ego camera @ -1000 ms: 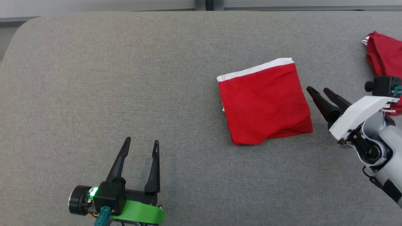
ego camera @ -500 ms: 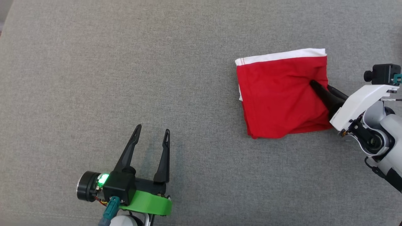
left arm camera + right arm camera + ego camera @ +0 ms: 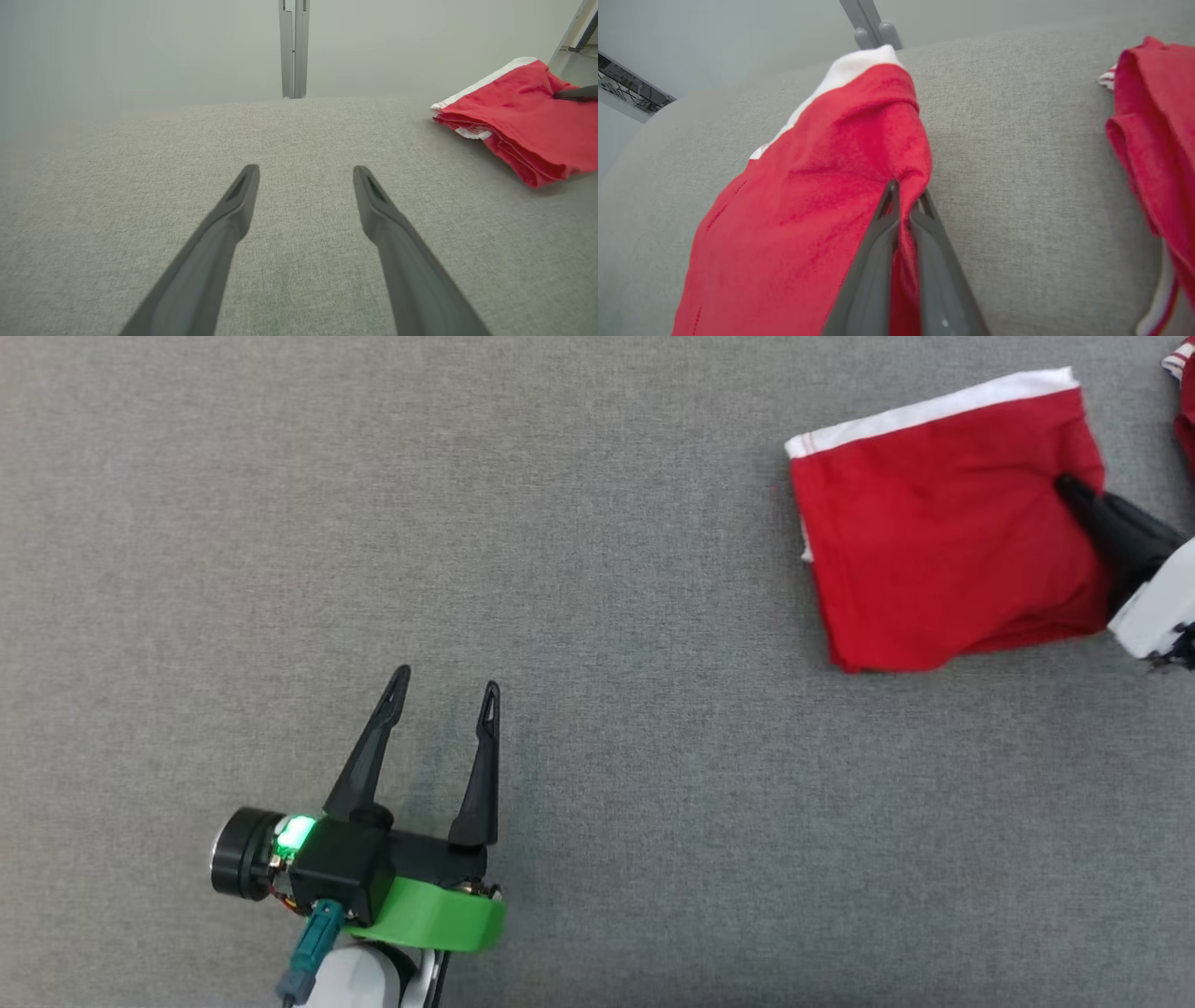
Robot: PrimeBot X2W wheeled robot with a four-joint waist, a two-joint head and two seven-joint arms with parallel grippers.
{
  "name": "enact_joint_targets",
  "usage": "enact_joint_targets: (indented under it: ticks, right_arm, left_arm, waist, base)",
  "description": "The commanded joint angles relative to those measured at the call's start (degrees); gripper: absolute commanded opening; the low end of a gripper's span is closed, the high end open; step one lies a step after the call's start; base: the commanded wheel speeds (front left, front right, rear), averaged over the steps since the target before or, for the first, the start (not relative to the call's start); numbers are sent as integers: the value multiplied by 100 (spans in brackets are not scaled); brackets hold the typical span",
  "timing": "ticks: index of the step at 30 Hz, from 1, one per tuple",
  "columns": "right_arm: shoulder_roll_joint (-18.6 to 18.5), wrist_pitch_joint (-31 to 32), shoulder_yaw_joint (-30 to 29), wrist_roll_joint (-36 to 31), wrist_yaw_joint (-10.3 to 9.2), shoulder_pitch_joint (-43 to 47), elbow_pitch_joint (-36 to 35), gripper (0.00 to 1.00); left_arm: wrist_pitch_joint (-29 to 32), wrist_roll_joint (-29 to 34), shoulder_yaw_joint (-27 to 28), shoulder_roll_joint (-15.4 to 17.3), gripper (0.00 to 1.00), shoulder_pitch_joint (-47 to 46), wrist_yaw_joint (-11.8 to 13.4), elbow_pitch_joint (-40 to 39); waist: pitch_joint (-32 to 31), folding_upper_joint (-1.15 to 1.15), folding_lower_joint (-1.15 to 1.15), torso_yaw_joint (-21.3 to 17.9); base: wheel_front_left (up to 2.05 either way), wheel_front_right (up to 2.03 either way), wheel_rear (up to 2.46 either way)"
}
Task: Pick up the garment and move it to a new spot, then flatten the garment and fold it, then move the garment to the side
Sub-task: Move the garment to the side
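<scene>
L gripper (image 3: 446, 679) is sitting nearest the robot over the near-left part of the grey fabric surface (image 3: 560, 523), fingers spread wide w/ nothing btwn them, pointing toward the far edge; L wrist view is showing the same gap (image 3: 306, 170) over bare fabric. Further out, on the right half of the surface, the red garment (image 3: 934, 532) is lying as a squarish folded stack, white band running along its far side. R gripper (image 3: 1069, 485) is reaching in from the right and pinching the garment's right edge; in the R wrist view the claw (image 3: 908, 191) is clamped shut on a fold of red cloth (image 3: 808, 196), which is bunching up around the tips. Beyond, at the far-right corner, a 2nd red garment (image 3: 1187, 420) is lying apart. Judging progress: relocating, flattening and folding are looking done; the last step, moving it aside, is looking like it's just starting, w/ the garment resting on the surface. Writing: none readable; a small white tag (image 3: 472, 132) is showing, too small to read.
</scene>
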Motion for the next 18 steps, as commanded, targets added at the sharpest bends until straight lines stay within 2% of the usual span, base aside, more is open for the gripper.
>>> enact_joint_targets:
  ticks: [1,18]
  right_arm:
    - [-155,-17,-17,-41,-10,-147,-34,0]
    - [-1974,48,-358,66,-10,-576,-458,0]
  left_arm:
    - [-15,64,14,11,100,-159,-37,-63]
    - [-14,469,30,114,100,-633,-290,-434]
  waist:
    - [235,0,-1,-193]
    - [1104,0,-1,-527]
  base:
    - [0,0,0]
    - [0,0,0]
